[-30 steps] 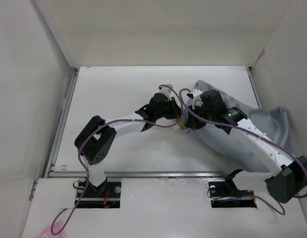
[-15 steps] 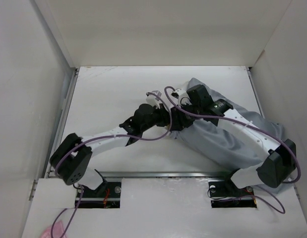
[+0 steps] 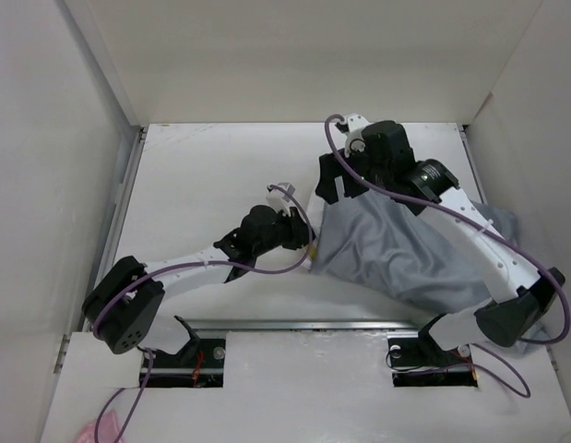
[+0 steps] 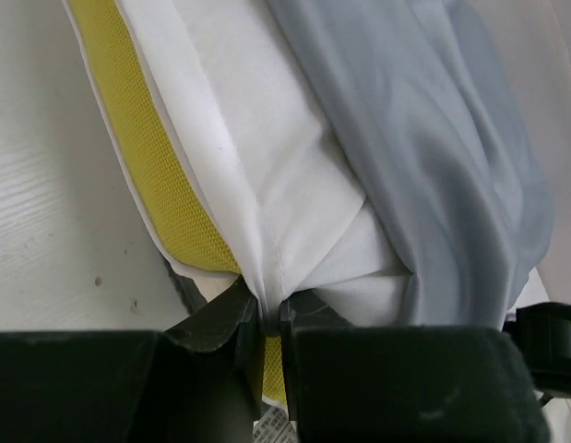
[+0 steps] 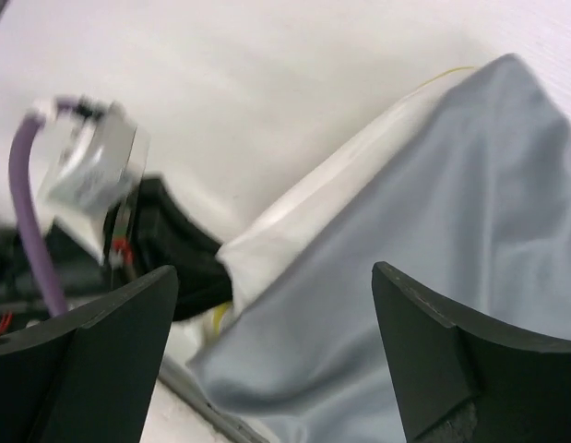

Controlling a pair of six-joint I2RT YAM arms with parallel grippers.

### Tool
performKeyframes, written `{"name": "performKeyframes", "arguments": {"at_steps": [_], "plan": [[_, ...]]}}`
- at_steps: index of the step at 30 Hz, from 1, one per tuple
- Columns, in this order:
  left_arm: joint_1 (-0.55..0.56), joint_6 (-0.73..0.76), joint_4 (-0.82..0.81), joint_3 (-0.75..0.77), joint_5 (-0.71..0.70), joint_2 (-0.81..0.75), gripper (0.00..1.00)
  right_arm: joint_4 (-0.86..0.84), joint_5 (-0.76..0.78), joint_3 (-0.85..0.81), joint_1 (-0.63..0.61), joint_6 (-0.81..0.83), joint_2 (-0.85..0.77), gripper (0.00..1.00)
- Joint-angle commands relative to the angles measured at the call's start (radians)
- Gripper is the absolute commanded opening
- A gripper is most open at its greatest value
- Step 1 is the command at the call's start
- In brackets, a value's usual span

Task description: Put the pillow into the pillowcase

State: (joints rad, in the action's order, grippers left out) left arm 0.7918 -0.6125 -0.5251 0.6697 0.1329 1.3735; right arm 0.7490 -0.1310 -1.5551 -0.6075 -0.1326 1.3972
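We're looking at the white table (image 3: 202, 166), walled in on three sides. The pillowcase (image 3: 396, 254) is lying rumpled across its right half, running from mid-table out to the right wall.

The pillow (image 4: 257, 157) is sitting at the pillowcase's left end, with grey cloth lying over most of it. Only its white left edge is sticking out. We can't tell whether the grey is wrapping around it or just draping on top.

The right arm (image 3: 479, 245) is arching over the pillowcase from the near-right corner. The left arm (image 3: 188, 268) is reaching low across the table from the near left.

The right gripper (image 3: 329, 180) is hanging over the far-left corner of the pillowcase. Its jaws are standing wide apart and gripping nothing. In the right wrist view the grey cloth and the white pillow edge are showing below, between the fingers.

The left gripper (image 4: 271, 318) is at the pillow's exposed left edge. Its jaws are clamping tight on a fold of the white pillow fabric.

The yellow edge strip (image 4: 156, 175) is running along the pillow's outer side, and it is passing under the left gripper. A purple cable (image 3: 285, 194) is looping over the left wrist.
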Motion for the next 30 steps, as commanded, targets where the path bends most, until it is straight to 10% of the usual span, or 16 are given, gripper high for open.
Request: {"name": "performKeyframes", "arguments": {"at_steps": [1, 9, 12, 16, 18, 30], "plan": [[0.006, 0.03, -0.119, 0.031, 0.082, 0.01, 0.02, 0.065, 0.229, -0.091, 0.002, -0.094, 0.124, 0.9], [0.006, 0.057, -0.13, 0.021, 0.115, 0.001, 0.03, 0.125, 0.457, -0.21, -0.008, -0.197, 0.368, 0.89], [0.006, 0.057, -0.142, 0.021, 0.125, 0.001, 0.03, 0.151, 0.516, -0.23, -0.017, -0.22, 0.436, 0.7], [0.006, 0.057, -0.142, 0.021, 0.116, 0.001, 0.03, 0.197, 0.646, -0.269, -0.035, -0.271, 0.436, 0.13], [0.006, 0.057, -0.151, 0.021, 0.116, 0.001, 0.02, 0.188, 0.657, -0.269, -0.035, -0.271, 0.41, 0.0], [0.006, 0.092, -0.309, 0.163, 0.295, 0.11, 0.02, 0.071, -0.094, -0.526, -0.121, 0.027, 0.368, 0.0]]}}
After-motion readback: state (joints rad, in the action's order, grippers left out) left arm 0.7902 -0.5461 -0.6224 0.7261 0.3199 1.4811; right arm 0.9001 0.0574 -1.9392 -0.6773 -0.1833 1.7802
